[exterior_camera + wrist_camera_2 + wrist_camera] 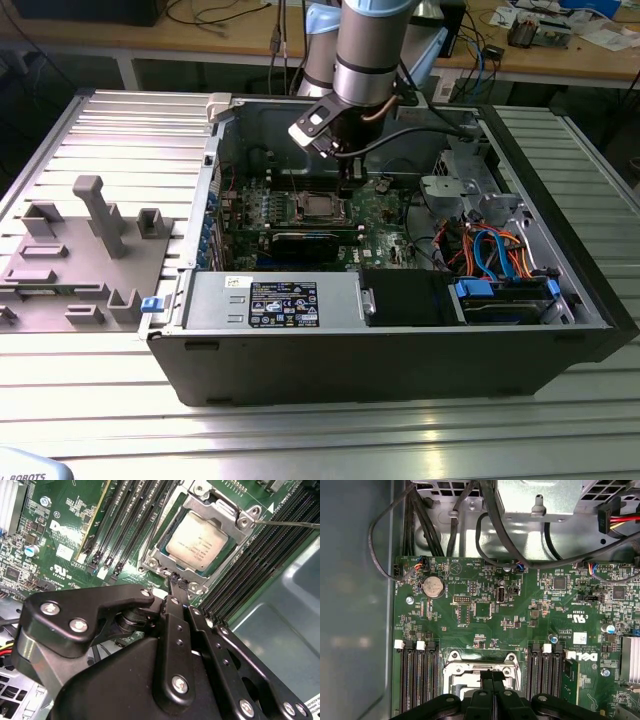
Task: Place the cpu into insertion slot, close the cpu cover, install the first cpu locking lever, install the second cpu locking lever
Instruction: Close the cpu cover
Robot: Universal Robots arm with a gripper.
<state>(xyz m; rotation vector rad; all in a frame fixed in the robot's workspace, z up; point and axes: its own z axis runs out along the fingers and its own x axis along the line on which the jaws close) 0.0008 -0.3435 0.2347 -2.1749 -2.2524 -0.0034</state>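
- I see the cpu (197, 540) lying flat in the slot (455, 675), its dull silver top facing up.
- The cover (160, 560) lies down around it, and the chip shows through the square cut-out.
- A thin metal lever (287, 524) runs out from one corner of the cover and across the black memory slots (130, 525). I cannot tell whether it is latched.
- In both wrist views my jaws are pressed together with nothing between them. Their tips sit just at the edge of the cover, beside the chip and not on it.
- The green circuit board (520, 610) around the slot carries a round coin battery (433, 586).
- In the exterior view the arm (365, 60) reaches down into the open computer case (400, 350), which rests on the table (300, 430).
- A grey parts holder (80, 260) lies on the table at the exterior view's left, right beside the case.
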